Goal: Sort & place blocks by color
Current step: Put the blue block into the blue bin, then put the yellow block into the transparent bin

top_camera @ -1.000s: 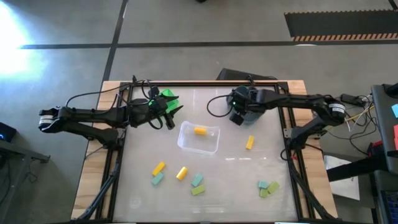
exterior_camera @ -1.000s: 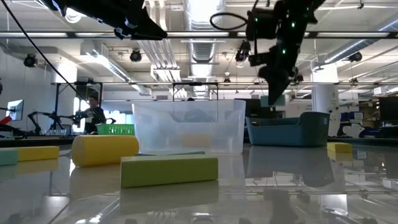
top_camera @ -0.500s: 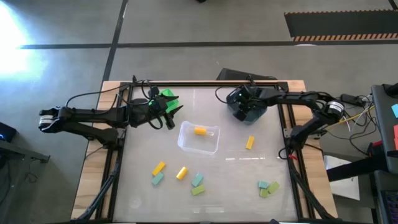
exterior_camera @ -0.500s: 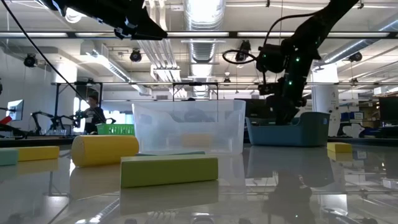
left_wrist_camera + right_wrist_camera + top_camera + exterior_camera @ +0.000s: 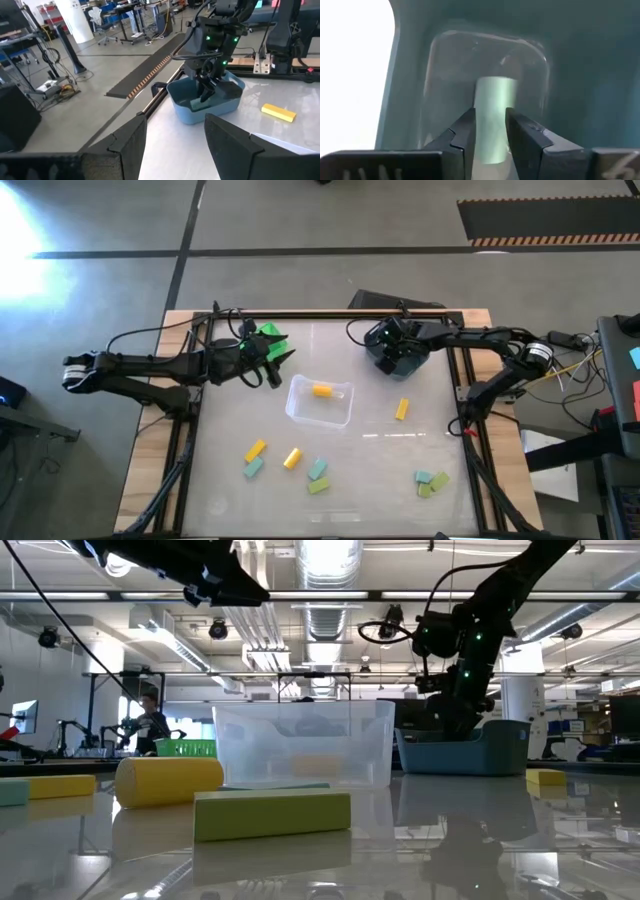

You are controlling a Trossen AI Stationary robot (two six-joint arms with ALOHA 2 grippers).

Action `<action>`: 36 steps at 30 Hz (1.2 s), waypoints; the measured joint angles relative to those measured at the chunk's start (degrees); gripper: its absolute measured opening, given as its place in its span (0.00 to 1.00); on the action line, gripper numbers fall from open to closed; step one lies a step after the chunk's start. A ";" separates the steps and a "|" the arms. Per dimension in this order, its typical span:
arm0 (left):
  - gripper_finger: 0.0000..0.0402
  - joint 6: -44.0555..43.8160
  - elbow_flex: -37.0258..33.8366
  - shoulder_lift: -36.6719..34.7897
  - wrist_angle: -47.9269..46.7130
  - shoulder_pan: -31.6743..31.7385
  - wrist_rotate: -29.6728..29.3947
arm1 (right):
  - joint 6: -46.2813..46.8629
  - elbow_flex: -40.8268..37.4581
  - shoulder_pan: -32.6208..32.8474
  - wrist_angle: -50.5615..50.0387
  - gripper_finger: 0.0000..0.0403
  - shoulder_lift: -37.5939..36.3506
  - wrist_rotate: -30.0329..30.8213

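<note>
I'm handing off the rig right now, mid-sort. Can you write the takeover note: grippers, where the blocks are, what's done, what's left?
Left gripper: open, empty, hovering beside the green bin.
Right gripper: down in the blue-grey bin with a pale block at its tip; gripped or released, unclear.
Done: one yellow block lies in the clear bin.
Left: loose on the table are three yellow blocks, plus green and teal ones in a middle cluster and a right cluster.

Robotics lab; exposed ceiling ducts point(image 5: 330, 615); concrete floor point(image 5: 300, 220); office chairs point(image 5: 95, 15); person at bench point(image 5: 150, 725)
</note>
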 joint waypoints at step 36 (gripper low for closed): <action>0.36 -64.52 16.60 19.43 -45.45 -29.04 7.16 | 9.81 -0.04 35.67 2.61 0.22 -24.20 18.38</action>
